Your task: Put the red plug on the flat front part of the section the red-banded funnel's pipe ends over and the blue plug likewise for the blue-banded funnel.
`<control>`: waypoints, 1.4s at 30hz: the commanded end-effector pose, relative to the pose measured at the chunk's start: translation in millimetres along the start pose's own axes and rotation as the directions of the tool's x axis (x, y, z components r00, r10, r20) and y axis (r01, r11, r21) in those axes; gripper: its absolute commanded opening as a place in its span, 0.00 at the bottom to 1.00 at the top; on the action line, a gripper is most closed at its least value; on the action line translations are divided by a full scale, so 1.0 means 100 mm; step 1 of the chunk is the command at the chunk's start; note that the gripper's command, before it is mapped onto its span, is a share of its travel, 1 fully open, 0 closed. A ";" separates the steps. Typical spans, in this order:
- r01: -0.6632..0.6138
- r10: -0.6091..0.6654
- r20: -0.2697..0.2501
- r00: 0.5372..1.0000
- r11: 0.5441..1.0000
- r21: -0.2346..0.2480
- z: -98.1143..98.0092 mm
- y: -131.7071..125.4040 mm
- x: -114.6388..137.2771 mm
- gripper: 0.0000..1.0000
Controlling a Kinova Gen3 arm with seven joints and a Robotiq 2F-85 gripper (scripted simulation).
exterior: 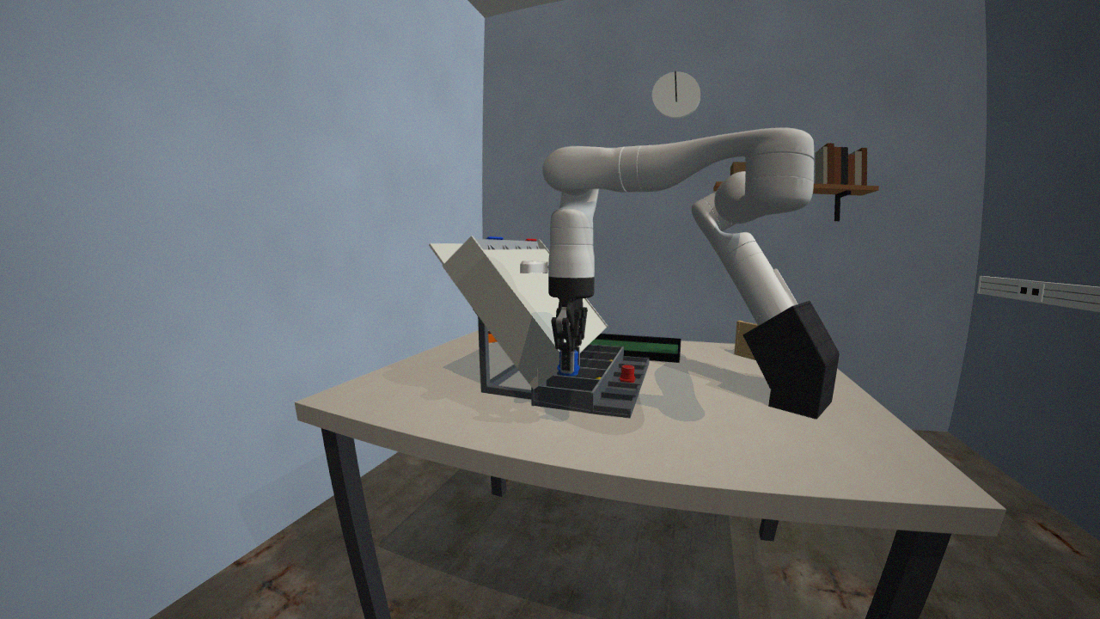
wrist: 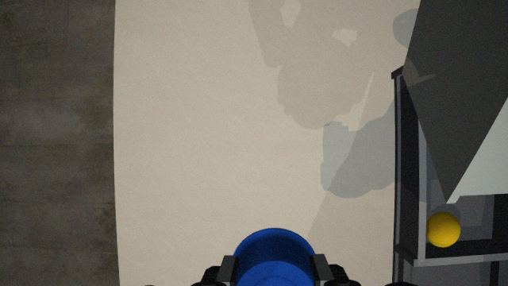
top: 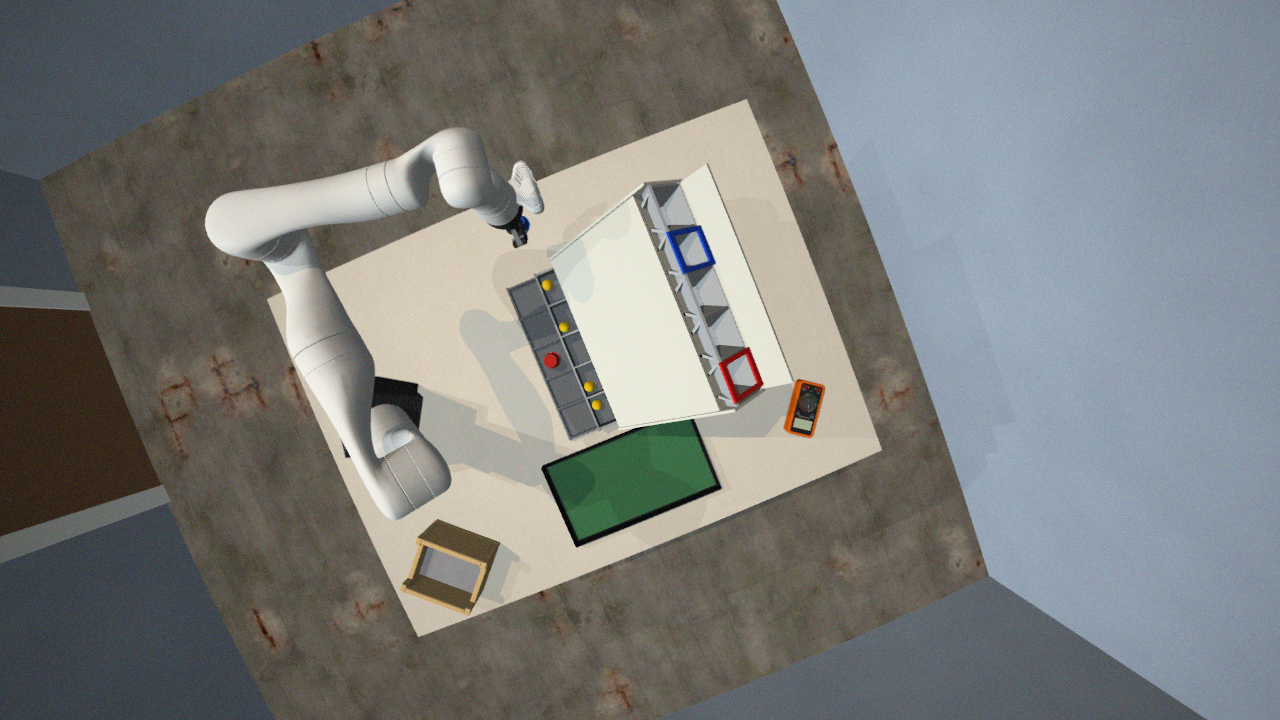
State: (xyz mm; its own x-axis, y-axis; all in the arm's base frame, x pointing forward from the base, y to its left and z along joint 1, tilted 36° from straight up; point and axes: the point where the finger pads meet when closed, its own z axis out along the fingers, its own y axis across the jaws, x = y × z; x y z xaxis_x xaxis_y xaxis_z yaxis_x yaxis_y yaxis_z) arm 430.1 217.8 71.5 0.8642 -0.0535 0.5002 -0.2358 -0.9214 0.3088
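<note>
Beside sectioned tray (exterior: 592,389) end, arm vertical, fingers (exterior: 570,355) pinching blue plug (wrist: 274,256), seemingly above table.

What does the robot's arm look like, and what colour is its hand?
The arm is smooth, white and tube-shaped, with rounded joints and thin seam lines. It grows from a chunky black base. The gripper is small and black, with two thin fingers.

Blue plug (wrist: 274,254), red plug (top: 551,360), yellow marbles (wrist: 443,229), white cover (top: 626,331), green mat (top: 631,480), orange multimeter (top: 804,408)
</note>
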 end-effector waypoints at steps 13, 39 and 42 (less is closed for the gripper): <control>0.001 -0.001 -0.001 1.000 1.000 0.001 -0.15 1.33 -0.57 0.00; -0.008 0.008 0.007 1.000 1.000 -0.008 0.11 1.33 -0.57 0.00; -0.008 0.008 0.007 1.000 1.000 -0.008 0.11 1.33 -0.57 0.00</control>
State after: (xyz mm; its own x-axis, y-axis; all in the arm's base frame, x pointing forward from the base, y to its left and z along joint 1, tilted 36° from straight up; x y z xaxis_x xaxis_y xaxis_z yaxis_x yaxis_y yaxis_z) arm 351.2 96.8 75.7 0.8687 -0.0686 0.4906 -0.2463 -0.9191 0.3076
